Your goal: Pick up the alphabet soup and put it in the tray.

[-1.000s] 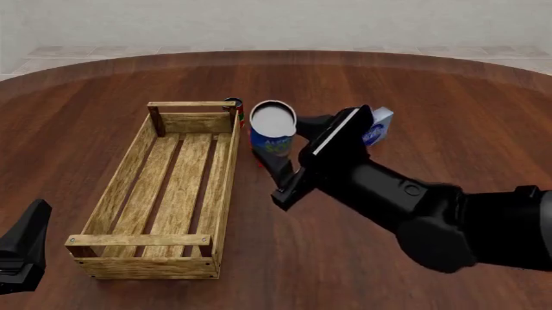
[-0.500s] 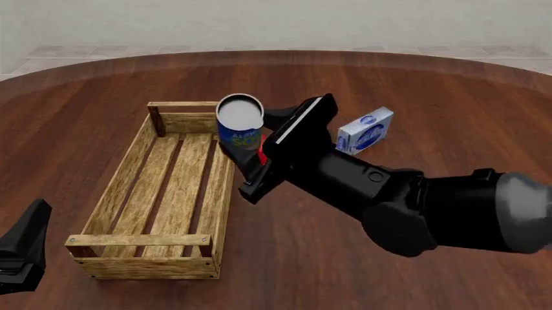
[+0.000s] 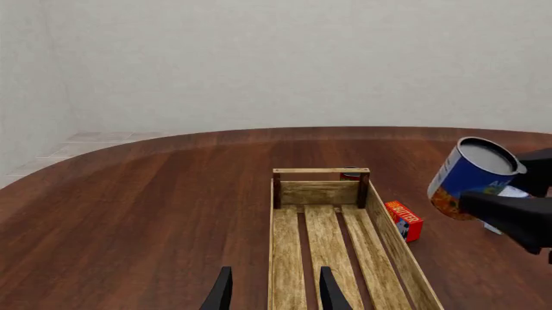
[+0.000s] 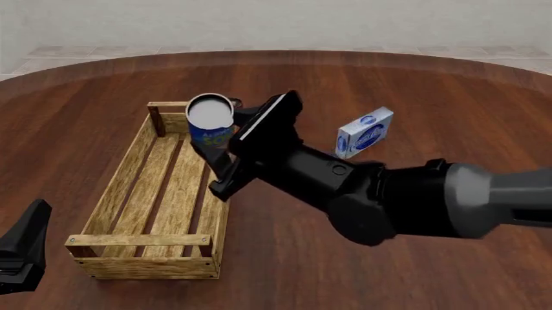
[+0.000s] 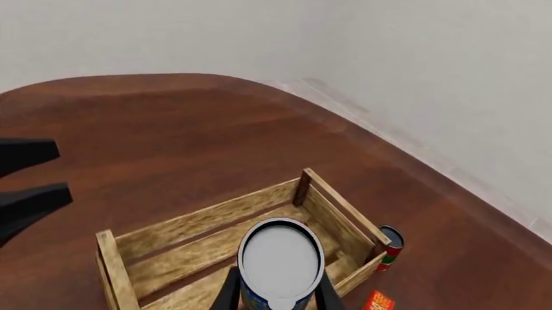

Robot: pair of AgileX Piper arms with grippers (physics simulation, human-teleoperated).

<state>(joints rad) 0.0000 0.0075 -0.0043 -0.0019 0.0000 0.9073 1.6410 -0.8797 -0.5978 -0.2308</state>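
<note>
The right gripper (image 4: 226,143) pinches the soup (image 4: 211,121) between its jaws, holding it clear of the table. The can stands nearly upright, silver top up, still to the right of the tray (image 4: 110,197), outside its right rail. So the drop spot lies further left than the jaws. The left gripper (image 3: 273,289), jaws spread and holding nothing, sits off the tray's near end.
</note>
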